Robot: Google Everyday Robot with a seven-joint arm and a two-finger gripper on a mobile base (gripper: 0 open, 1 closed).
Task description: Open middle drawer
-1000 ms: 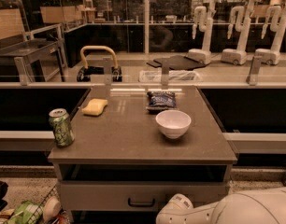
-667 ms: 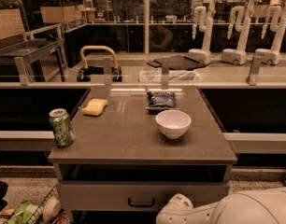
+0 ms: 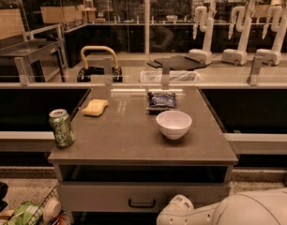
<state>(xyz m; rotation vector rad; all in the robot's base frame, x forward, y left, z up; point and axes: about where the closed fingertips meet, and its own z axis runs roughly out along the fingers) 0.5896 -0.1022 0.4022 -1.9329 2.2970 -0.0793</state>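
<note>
View of a grey counter [image 3: 129, 139] from the front, all positions given relative to it.

**Task item.** The middle drawer is lower down, out of view. The top drawer [image 3: 101, 196] is the wide grey front that spans the counter's face, directly under a dark open slot [image 3: 143, 174] just below the top. Its small dark curved handle [image 3: 142, 204] sits at the centre of the front. The front lies flush with the counter's face, so the top drawer reads as closed.

**Robot.** A white arm [image 3: 246, 210] enters at the counter's lower right corner. Its rounded end [image 3: 176, 209] is in front of the top drawer, just right of and below the handle, and touches neither as far as can be seen. The gripper is not visible, so whether it is spread or pressed together cannot be told.

**On the counter top.**
- A green can [image 3: 62, 128] stands upright at the front left edge.
- A yellow sponge [image 3: 95, 107] lies flat towards the rear left.
- A dark blue snack bag [image 3: 161, 101] lies at the rear centre.
- A white bowl [image 3: 173, 124] stands upright just in front of the bag, right of centre.

The four items are apart from one another.

**Surroundings.** A wire basket [image 3: 42, 210] with packets stands on the floor at the counter's lower left. Behind the counter, past a glass partition, three white robot arms [image 3: 242, 32] stand in a row at the far right.
</note>
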